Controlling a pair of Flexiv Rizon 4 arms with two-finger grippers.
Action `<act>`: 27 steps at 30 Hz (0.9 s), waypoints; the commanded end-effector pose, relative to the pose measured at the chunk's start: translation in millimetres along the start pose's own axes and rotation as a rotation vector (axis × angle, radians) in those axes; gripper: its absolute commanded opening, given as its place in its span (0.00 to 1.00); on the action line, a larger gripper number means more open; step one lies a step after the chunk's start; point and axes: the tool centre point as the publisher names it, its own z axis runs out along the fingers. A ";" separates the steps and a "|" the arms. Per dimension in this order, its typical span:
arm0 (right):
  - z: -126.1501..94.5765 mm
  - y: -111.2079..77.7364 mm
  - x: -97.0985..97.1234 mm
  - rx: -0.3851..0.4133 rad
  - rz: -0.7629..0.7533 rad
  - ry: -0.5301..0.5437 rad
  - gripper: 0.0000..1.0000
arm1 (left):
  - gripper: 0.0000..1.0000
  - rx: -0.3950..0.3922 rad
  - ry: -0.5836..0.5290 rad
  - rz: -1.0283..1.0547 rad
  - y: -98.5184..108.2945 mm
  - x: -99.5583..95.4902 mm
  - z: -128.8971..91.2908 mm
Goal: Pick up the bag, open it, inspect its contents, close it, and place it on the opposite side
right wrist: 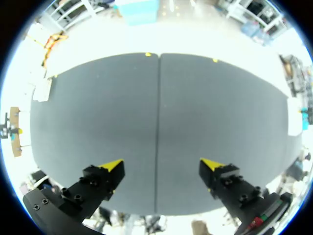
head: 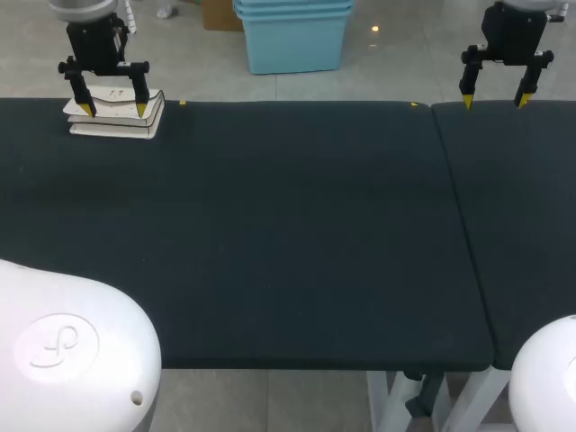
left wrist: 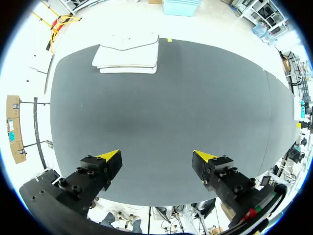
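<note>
The bag (head: 117, 121) is white, folded flat, and lies at the table's far left corner. In the head view my left gripper (head: 114, 110) hangs open in line with it, its yellow tips overlapping the bag. The left wrist view shows the bag (left wrist: 128, 54) well ahead of that open gripper (left wrist: 156, 159), with nothing between the fingers and no contact. My right gripper (head: 495, 102) hangs open and empty over the far right of the table. In the right wrist view this gripper (right wrist: 161, 169) is above bare cloth, and the bag (right wrist: 42, 89) is a small white shape far off to one side.
Dark cloth covers the table (head: 288, 234). A seam (head: 459, 225) splits a wide left part from a narrower right part. Small yellow marks (head: 183, 103) sit on the far edge. My arms' white bases (head: 63, 351) fill the near corners.
</note>
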 end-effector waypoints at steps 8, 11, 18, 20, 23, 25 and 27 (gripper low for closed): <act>-0.8 0.7 0.3 0.003 0.000 -0.001 1.00 | 1.00 0.000 -0.001 0.000 0.3 0.3 -0.5; -0.8 0.7 0.3 0.003 0.000 -0.001 1.00 | 1.00 0.000 -0.001 0.000 0.3 0.3 -0.5; -0.8 0.7 0.3 0.003 0.000 -0.001 1.00 | 1.00 -0.022 0.048 0.026 1.3 -7.7 0.1; 1.5 0.7 8.1 -0.033 -0.099 0.032 1.00 | 1.00 -0.031 0.096 0.036 1.4 -18.5 0.1; 6.3 -2.7 20.6 -0.077 -0.247 0.026 1.00 | 1.00 -0.041 0.172 0.055 0.8 -36.5 -0.7; 12.0 -7.0 26.7 -0.099 -0.331 -0.001 1.00 | 1.00 -0.044 0.215 0.068 -0.1 -48.7 -0.4; 19.1 -12.0 30.8 -0.128 -0.397 0.037 1.00 | 1.00 -0.034 0.247 0.079 -1.8 -61.8 -0.1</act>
